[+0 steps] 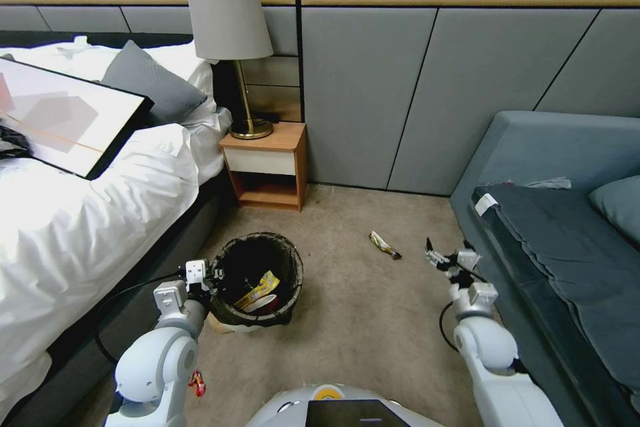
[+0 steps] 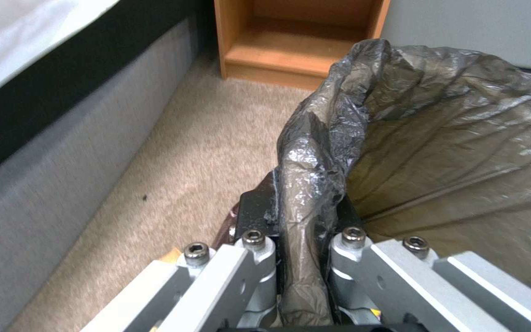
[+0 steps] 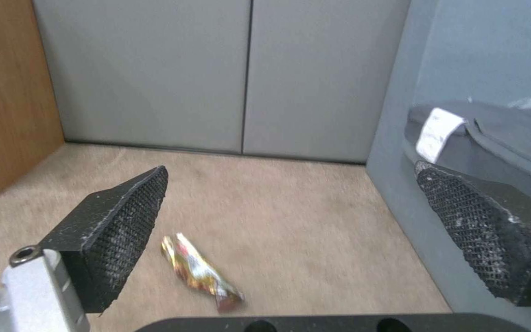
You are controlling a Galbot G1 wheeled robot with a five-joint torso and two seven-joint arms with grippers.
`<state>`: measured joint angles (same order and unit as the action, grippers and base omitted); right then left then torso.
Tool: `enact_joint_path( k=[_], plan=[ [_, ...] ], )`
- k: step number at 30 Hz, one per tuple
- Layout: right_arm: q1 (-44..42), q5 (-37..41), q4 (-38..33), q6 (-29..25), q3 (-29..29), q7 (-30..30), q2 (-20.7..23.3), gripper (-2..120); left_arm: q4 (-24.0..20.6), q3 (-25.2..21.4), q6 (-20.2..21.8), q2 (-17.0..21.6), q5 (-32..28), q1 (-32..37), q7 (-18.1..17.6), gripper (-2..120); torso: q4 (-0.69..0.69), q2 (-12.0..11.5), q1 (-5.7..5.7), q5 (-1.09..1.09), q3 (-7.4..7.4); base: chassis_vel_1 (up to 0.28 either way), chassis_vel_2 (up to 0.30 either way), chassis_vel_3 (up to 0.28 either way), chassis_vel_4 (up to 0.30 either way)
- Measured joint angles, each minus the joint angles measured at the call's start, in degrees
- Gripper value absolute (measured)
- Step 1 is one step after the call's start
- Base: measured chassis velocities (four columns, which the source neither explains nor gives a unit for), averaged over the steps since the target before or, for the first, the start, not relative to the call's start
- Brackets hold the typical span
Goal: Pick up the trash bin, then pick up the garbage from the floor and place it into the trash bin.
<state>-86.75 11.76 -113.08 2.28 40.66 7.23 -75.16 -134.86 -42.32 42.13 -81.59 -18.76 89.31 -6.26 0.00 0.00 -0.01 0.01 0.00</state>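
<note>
With the left gripper [image 1: 212,275] clamped on the trash bin [image 1: 257,278] rim, the wide-open right gripper [image 1: 437,255] has the snack wrapper [image 1: 385,245] just ahead to its left, lying diagonally.

- Trash bin [image 1: 257,280]: liner is thin crinkled plastic film, dark, with a dull sheen on the folds.
- Left gripper [image 2: 302,230]: bare matt aluminium links, steel socket screws; clamped on the liner's rim.
- Right gripper [image 3: 290,240]: black pads, rough cross-hatched rubber-like face, spread wide.
- Wrapper [image 3: 199,272] on floor: glossy foil, creased.
- Carpet [image 1: 373,307]: beige, short matt pile.
- Nightstand [image 1: 267,167]: smooth wood veneer.
- Lamp [image 1: 233,47]: polished brass stem, matt cloth shade.
- Sofa [image 1: 560,213]: matt woven cloth.
</note>
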Motion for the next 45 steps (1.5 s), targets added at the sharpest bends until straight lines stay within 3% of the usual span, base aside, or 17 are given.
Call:
enact_joint_path(
  k=[17,45],
  plan=[
    [-0.92,-2.0,2.16,-4.21,-0.23,-0.76,-3.0,100,-0.38,-0.43,-0.95,0.07,-0.81,0.72,0.39,4,0.0,0.0,0.0,-0.01,0.0,0.0,0.0,0.0,0.0],
    [3.58,-0.73,3.22,0.39,-2.91,0.69,-1.53,100,-0.67,-0.75,-0.96,0.89,-0.94,0.88,0.59,4,-0.01,0.0,0.01,-0.01,0.0,-0.024,0.027,0.021,-0.027]
  ],
)
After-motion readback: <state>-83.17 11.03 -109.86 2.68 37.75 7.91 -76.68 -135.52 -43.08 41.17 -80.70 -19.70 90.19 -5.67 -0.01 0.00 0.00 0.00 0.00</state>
